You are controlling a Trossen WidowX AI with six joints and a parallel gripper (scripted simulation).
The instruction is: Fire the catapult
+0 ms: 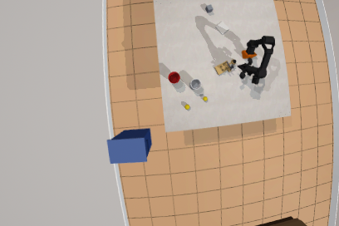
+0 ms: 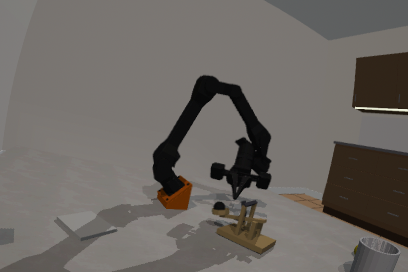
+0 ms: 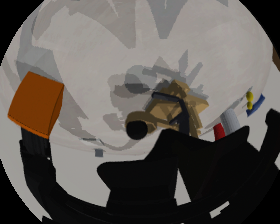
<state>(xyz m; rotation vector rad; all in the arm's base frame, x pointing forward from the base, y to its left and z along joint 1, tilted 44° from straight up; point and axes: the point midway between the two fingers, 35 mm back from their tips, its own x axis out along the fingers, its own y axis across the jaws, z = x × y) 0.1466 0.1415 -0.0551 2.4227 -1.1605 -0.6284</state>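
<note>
Closed fingers (image 2: 236, 197) above the loaded wooden catapult (image 2: 246, 240) (image 3: 197, 107).

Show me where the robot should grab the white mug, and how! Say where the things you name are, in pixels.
I'd pinch the upper wall of the white mug (image 1: 195, 84) (image 2: 372, 260) (image 3: 230, 121), coming straight down from above. It stands upright with its round mouth open, so one finger could go inside and one outside.

matt pale wood-look catapult (image 1: 222, 68) (image 2: 245, 238) (image 3: 193, 107), smooth grey metallic-looking mug (image 1: 195, 84) (image 2: 376, 256) (image 3: 230, 121), matt orange plastic-looking base (image 1: 248, 55) (image 2: 181, 199) (image 3: 37, 104), matt dark wood-look cabinets (image 2: 367, 186)
</note>
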